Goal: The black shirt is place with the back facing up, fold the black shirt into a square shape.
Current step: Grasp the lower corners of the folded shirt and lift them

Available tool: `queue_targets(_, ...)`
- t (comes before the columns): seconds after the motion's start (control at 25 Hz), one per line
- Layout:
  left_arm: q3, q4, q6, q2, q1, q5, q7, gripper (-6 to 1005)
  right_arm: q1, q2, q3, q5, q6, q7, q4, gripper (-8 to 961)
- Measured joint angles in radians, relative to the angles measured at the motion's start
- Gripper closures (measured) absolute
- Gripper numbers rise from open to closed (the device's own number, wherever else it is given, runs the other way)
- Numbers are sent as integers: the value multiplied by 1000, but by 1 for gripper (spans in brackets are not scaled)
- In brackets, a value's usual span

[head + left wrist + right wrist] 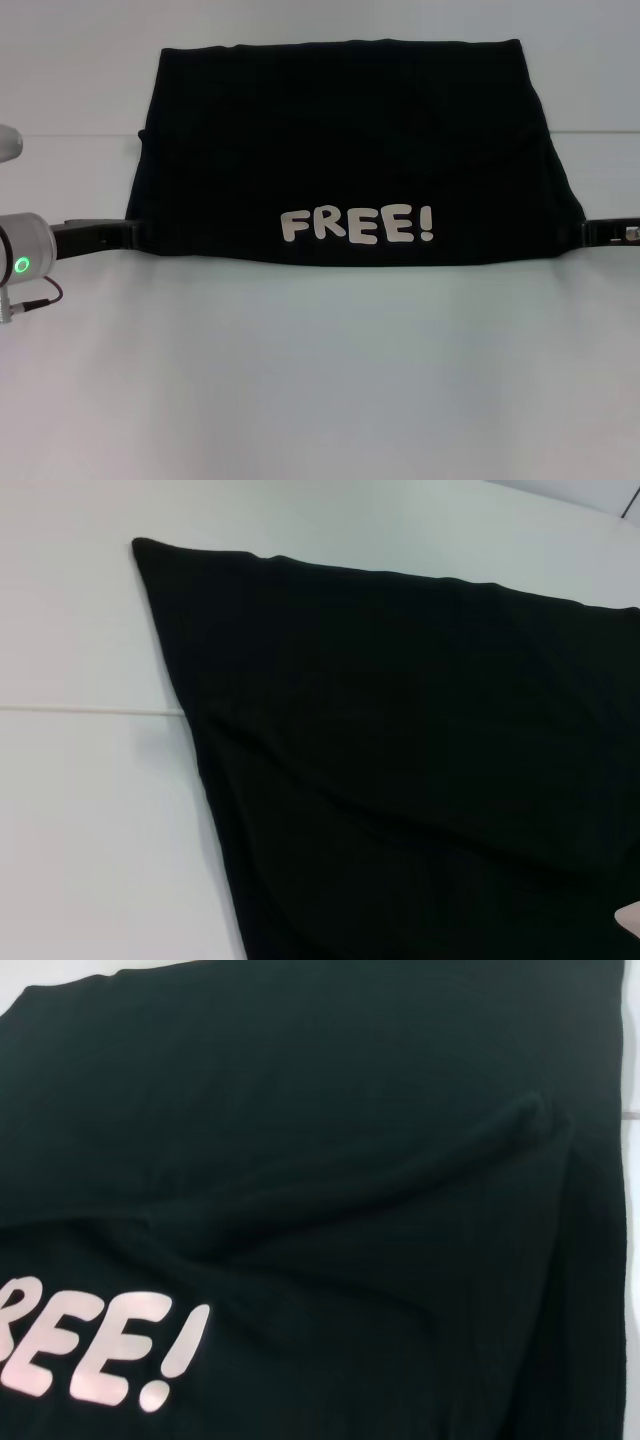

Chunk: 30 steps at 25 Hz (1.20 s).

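The black shirt [340, 150] lies on the white table [320, 380] as a wide folded shape, with the white "FREE!" print [357, 225] facing up near its front edge. My left gripper [128, 236] is at the shirt's front left corner, its tip merging with the cloth. My right gripper [592, 232] is at the front right corner in the same way. The left wrist view shows plain black cloth [420, 760] with one far corner on the table. The right wrist view shows wrinkled cloth [300, 1160] and part of the print [90, 1350].
A thin seam line [70, 134] crosses the table behind the shirt's middle; it also shows in the left wrist view [90, 709]. Bare white table stretches in front of the shirt. My left arm's silver wrist with a green light [22, 266] is at the left edge.
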Motion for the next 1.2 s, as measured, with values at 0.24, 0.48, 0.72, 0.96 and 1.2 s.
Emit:
queue_targets(0.24, -5, 40, 64, 0, 31, 0, -55, 992, -50, -8, 38, 60, -91, -88, -9, 906)
queue_targets(0.48, -47, 228, 305, -13, 135, 0, -146, 991, -165, -24, 140, 143, -314, -226, -41, 910)
queue_targets(0.72, -213, 300, 585, -6, 201, 18, -146, 990, -294, -24, 224, 155, -508, -342, -53, 910)
queue_targets(0.96, -283, 328, 797, -11, 254, 86, -127, 989, -390, -28, 230, 149, -669, -436, -55, 910)
queue_targets(1.2, -331, 336, 964, -14, 294, 149, -80, 988, -459, -34, 231, 148, -790, -514, -55, 911)
